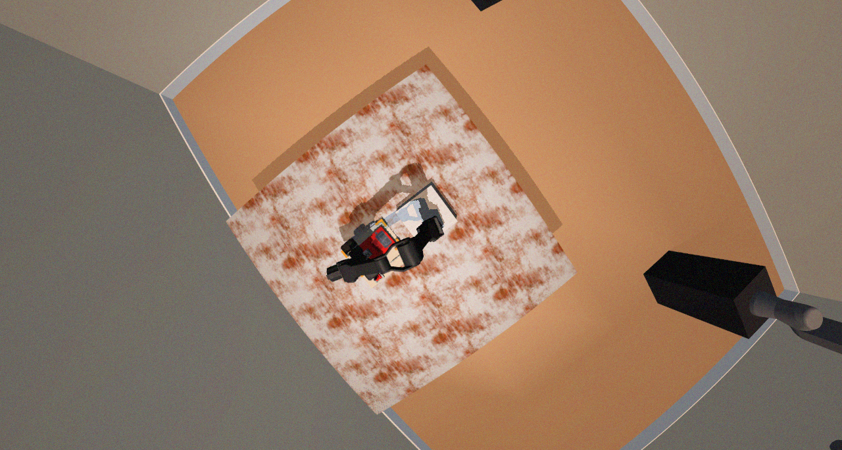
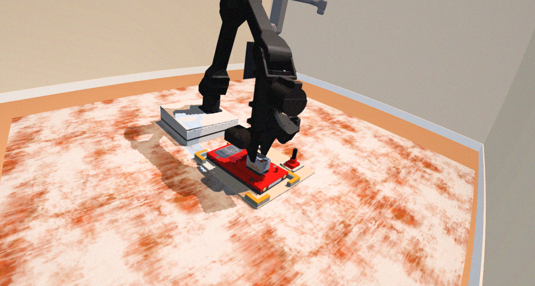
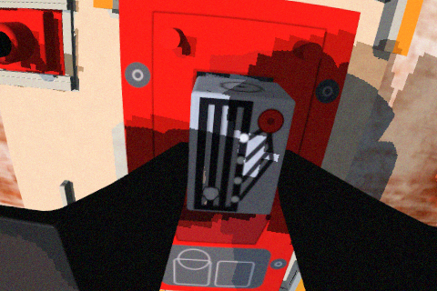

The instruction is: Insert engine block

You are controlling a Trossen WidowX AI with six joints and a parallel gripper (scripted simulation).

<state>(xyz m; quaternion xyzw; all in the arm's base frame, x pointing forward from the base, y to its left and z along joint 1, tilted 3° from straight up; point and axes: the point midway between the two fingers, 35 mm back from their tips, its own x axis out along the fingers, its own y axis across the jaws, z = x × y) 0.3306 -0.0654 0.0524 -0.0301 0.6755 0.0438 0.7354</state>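
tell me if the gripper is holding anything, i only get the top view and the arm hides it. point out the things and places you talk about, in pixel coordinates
Observer: Yes, the exterior and wrist views show the gripper [image 2: 258, 157] [image 3: 233, 156] shut on the grey engine block [image 2: 258, 165] [image 3: 234, 145].

Operator: ok and is the block flush with the car body

Observer: No, in the exterior view it stands up above the red top of the car body [image 1: 381, 239] [image 2: 231, 167] [image 3: 237, 18]. I can't tell whether it has bottomed out.
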